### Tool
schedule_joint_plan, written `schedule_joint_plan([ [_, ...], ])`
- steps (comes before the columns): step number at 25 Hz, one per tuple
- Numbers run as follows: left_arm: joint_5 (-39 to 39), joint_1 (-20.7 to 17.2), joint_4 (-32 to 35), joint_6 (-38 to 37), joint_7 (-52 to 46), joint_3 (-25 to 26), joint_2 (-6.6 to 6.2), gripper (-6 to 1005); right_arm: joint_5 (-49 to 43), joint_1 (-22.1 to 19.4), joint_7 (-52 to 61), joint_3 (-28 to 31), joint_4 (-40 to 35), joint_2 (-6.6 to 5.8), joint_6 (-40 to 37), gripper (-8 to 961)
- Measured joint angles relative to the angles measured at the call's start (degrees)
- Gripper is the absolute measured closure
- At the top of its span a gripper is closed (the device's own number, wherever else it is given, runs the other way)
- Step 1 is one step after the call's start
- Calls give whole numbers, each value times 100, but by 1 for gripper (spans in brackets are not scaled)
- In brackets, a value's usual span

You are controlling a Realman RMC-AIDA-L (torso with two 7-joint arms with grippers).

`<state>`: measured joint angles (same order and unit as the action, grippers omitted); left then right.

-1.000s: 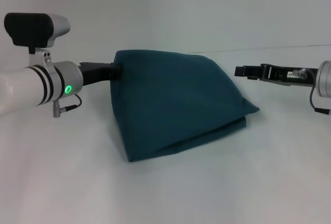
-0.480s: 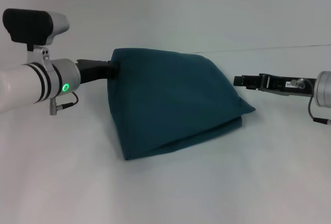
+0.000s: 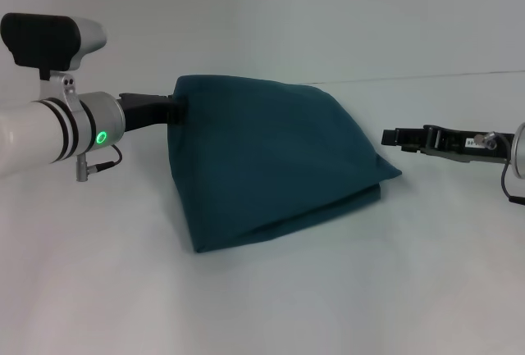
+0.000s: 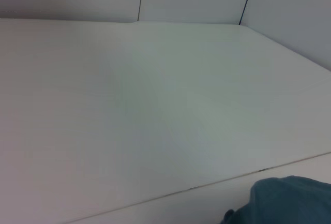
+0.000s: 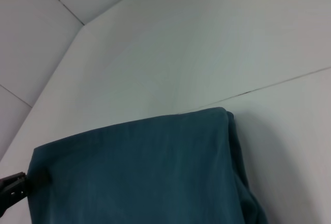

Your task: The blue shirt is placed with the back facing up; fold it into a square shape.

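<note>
One gripper, the left gripper [image 3: 174,111], is clamped on the upper left corner of the blue shirt [image 3: 271,158], holding that edge raised while the folded lower part rests on the white table [image 3: 328,306]. The right gripper [image 3: 390,137] hangs empty just right of the shirt; its jaw opening cannot be judged.

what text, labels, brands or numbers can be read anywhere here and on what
None can be read.
Shirt: plain, no print or tag showing.
Left gripper, at the shirt's raised corner: no lettering.
Right gripper, clear of the shirt: no legible marking.
Table: no signs.
</note>
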<state>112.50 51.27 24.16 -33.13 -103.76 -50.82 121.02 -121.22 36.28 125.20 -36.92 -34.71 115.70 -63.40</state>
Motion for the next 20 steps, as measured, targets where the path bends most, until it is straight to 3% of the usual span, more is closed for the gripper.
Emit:
schedule_joint_plan([
  [13,0,-5,1,0,6,-15,6,936,-434,197,774,-18,682,-330,-78,456],
  [20,0,-3,0,0,22,-11,9,936,-416,235,765,-11,859,-178,380,466],
])
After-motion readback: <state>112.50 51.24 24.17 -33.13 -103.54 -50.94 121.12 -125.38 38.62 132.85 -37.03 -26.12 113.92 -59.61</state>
